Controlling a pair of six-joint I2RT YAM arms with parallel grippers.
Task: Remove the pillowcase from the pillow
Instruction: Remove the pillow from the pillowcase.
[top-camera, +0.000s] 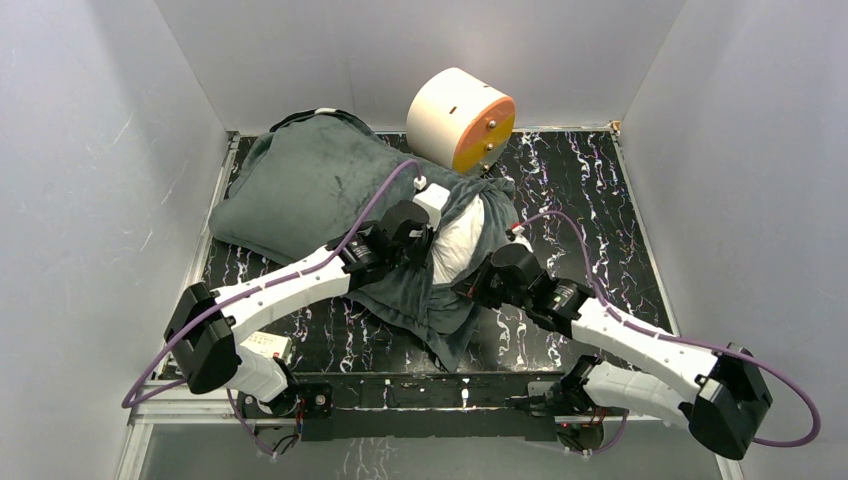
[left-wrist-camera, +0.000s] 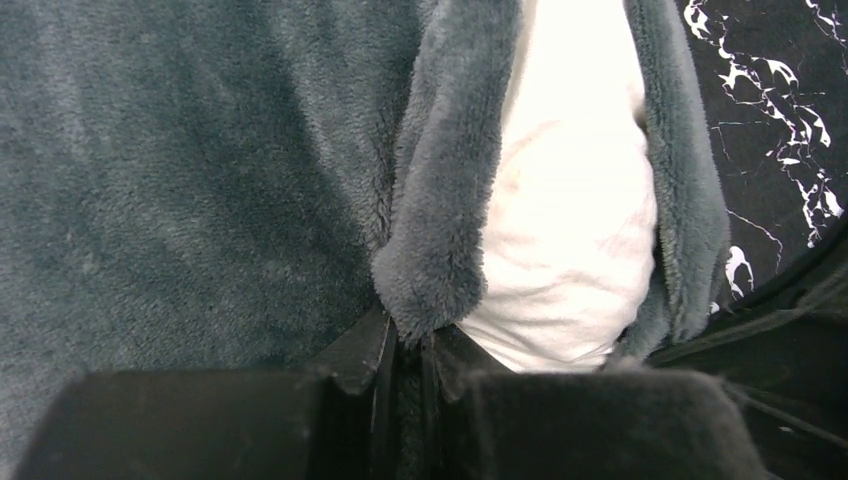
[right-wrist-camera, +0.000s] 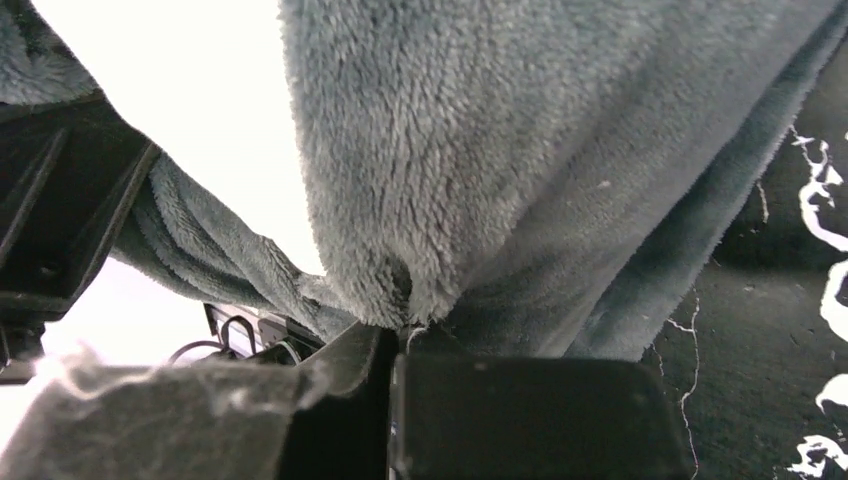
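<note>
The pillowcase (top-camera: 310, 185) lies grey side up across the left and middle of the table, still around most of the pillow. The white pillow (top-camera: 458, 240) shows through the open end between my two grippers. My left gripper (top-camera: 428, 232) is shut on the left hem of the opening; in the left wrist view its jaws (left-wrist-camera: 410, 345) pinch a grey plush fold (left-wrist-camera: 440, 200) beside the pillow (left-wrist-camera: 570, 220). My right gripper (top-camera: 482, 282) is shut on the right hem; in the right wrist view it (right-wrist-camera: 400, 335) clamps grey plush (right-wrist-camera: 480, 170) with the pillow (right-wrist-camera: 190, 110) at upper left.
A cream-and-orange cylinder (top-camera: 462, 120) lies at the back, touching the pillowcase's far edge. The black marble tabletop (top-camera: 580, 190) is walled by white panels on three sides. A small white box (top-camera: 265, 347) sits near the left arm's base.
</note>
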